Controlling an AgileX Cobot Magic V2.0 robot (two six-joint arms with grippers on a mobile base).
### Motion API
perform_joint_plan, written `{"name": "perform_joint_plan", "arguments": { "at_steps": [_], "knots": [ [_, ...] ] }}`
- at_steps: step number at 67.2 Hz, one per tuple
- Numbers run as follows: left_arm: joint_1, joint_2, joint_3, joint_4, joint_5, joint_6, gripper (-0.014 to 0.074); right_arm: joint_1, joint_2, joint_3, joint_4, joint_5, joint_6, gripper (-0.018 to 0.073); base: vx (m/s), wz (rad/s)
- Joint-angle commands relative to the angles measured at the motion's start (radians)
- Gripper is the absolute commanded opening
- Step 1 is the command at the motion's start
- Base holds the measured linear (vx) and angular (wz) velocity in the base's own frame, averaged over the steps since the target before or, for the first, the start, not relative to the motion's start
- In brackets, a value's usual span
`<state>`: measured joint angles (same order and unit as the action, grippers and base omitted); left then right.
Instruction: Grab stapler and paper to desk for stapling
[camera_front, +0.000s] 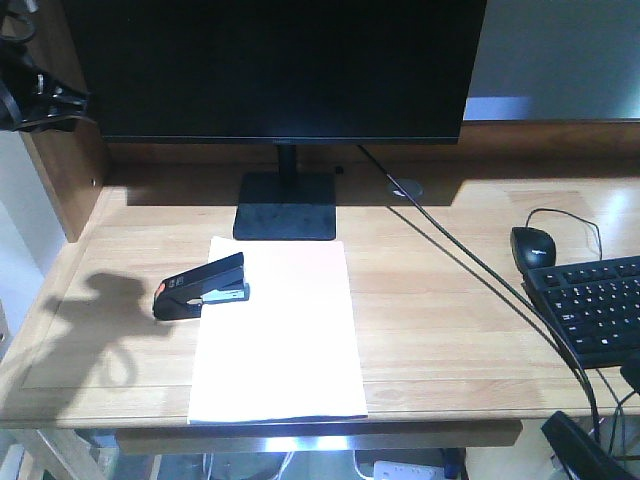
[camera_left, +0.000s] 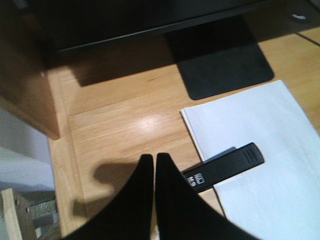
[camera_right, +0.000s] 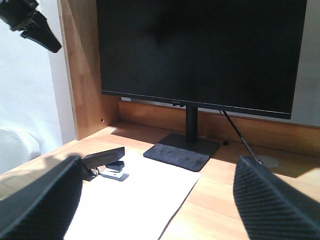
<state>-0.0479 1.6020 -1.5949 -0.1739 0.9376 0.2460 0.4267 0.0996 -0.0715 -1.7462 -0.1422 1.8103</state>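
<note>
- The paper (camera_front: 278, 335) lies flat on the light-wood surface (camera_front: 450, 310), in front of the monitor's (camera_front: 275, 65) square black base (camera_front: 286, 206), with its near edge close to the front edge of the surface.
- The stapler (camera_front: 200, 286) sits at the paper's upper left corner; its dark end rests over the sheet and its orange-red end points out onto bare wood to the left.
- The left tool (camera_left: 154, 165) hangs above the wood just left of the stapler; its two black fingers (camera_left: 137, 200) are pressed together with only a thin slit between them, and they hold nothing.
- The right tool (camera_right: 155, 200) is spread wide, its two textured pads (camera_right: 272, 200) standing at either side of its wrist view, with the paper and stapler seen between them; it grips nothing.
- On the right of the surface lie a black mouse (camera_front: 533, 246) and a black keyboard (camera_front: 592, 305), well apart from the paper, and a black cable (camera_front: 470, 262) runs diagonally from the monitor towards the front right edge.
</note>
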Motion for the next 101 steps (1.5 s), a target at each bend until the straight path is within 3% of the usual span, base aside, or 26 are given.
{"name": "perform_joint_plan", "arguments": {
  "at_steps": [1, 19, 43, 72, 84, 101],
  "knots": [
    [0.004, -0.074, 0.021, 0.065, -0.105, -0.09, -0.0006, -0.003, 0.01, -0.028, -0.043, 0.017, -0.003, 0.0581, 0.0, 0.0],
    [0.004, -0.277, 0.327, 0.065, -0.385, -0.119, -0.0006, -0.003, 0.01, -0.028, -0.043, 0.017, -0.003, 0.0581, 0.0, 0.0],
    [0.001, -0.752, 0.809, 0.064, -0.605, -0.119, -0.0006, -0.003, 0.01, -0.028, -0.043, 0.017, -0.003, 0.0581, 0.0, 0.0],
    [0.001, -1.379, 1.208, 0.055, -0.614, -0.131, -0.0006, -0.003, 0.01, -0.028, -0.043, 0.017, -0.003, 0.0581, 0.0, 0.0],
    [0.001, -1.491, 1.293, 0.045, -0.638, -0.131, -0.0006, -0.003, 0.01, -0.028, -0.043, 0.017, -0.003, 0.0581, 0.0, 0.0],
    [0.001, -1.489, 1.314, 0.045, -0.629, -0.131, -0.0006, -0.003, 0.01, -0.028, -0.043, 0.017, -0.003, 0.0581, 0.0, 0.0]
  ]
}}
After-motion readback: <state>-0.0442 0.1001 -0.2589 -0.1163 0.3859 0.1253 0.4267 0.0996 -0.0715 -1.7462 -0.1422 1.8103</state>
